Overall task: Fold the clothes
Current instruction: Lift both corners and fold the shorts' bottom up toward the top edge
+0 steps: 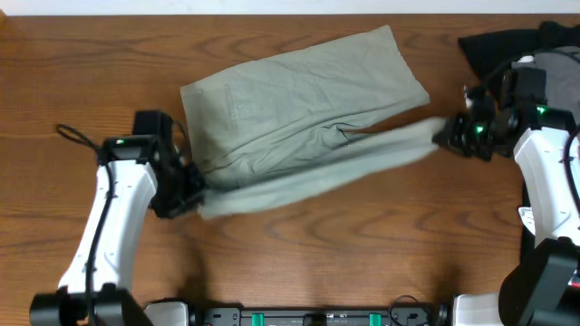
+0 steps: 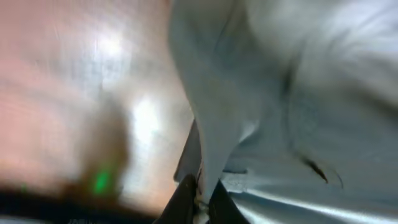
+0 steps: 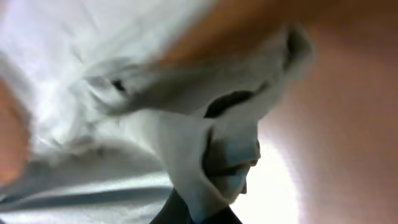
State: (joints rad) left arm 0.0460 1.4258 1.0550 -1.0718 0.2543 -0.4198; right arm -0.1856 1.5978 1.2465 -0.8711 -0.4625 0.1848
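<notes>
Khaki-green shorts (image 1: 299,100), near edge stretched between left gripper (image 1: 194,193) and right gripper (image 1: 444,136), both clamped on the cloth.

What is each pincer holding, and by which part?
Both hold the shorts: left pincer grips the front edge's left end, right pincer its right end, cloth stretched between.

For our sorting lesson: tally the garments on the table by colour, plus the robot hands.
Khaki-green shorts: 1
Black garment: 1
Grey garment: 1
Robot hands, left hand and right hand: 2
Total: 5
</notes>
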